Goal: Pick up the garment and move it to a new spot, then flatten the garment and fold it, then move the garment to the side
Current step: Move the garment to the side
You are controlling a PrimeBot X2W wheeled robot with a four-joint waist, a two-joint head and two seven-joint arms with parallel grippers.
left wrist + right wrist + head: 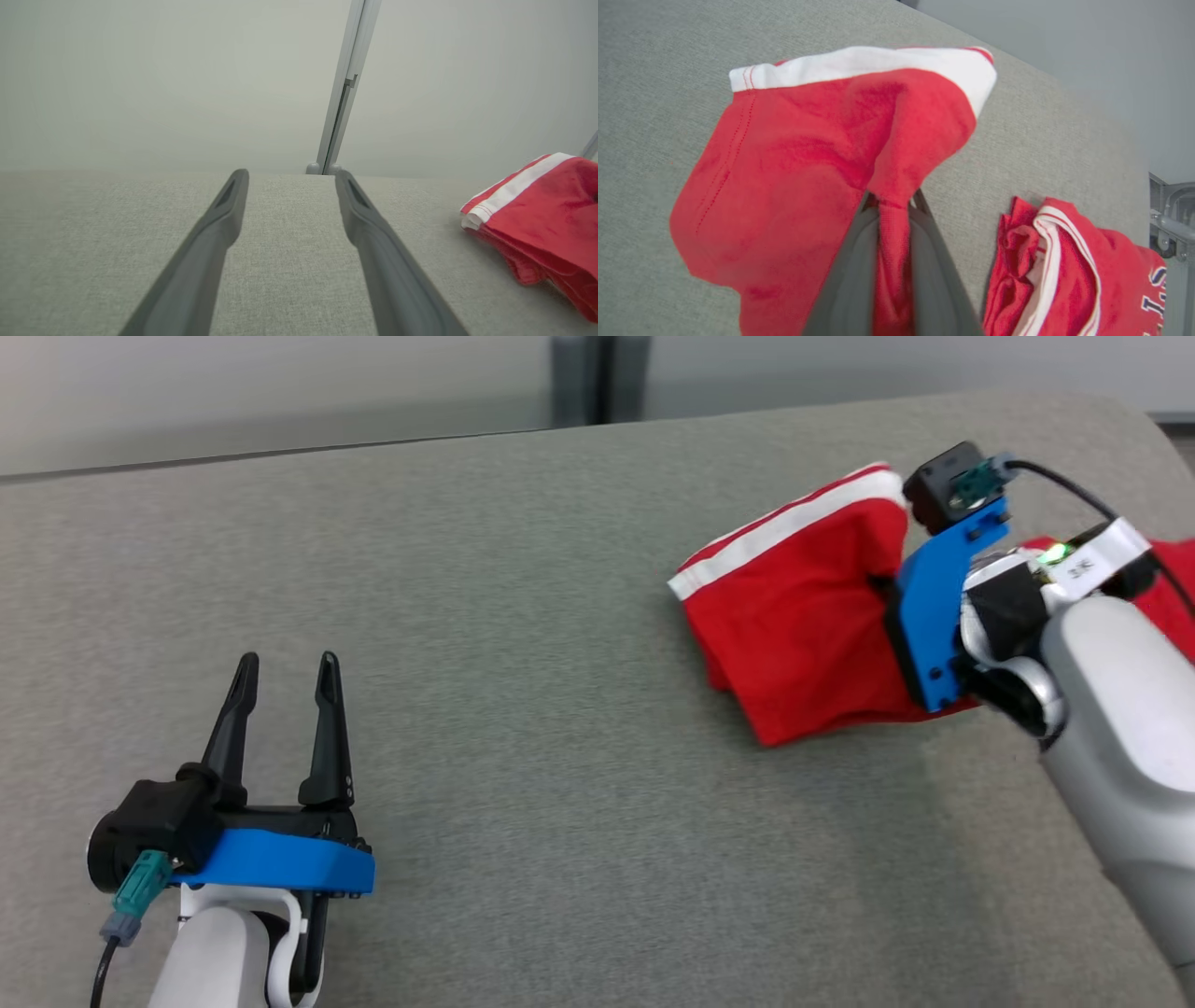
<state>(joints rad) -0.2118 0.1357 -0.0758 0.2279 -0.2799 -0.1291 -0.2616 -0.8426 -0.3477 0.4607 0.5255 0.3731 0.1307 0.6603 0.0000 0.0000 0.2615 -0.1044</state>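
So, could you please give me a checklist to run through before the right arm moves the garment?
1. Grip: right end effector shut on garment, a fold pinched: ok.
2. Spare arm: left end effector open and empty: ok.
3. Clearance: left end effector apart from the garment: ok.
4. New spot: the side, to the garment's right: ok.
5. One piece: lettered red bundle beside it belongs to the same garment: cannot tell.
6. Garment folded: ok.
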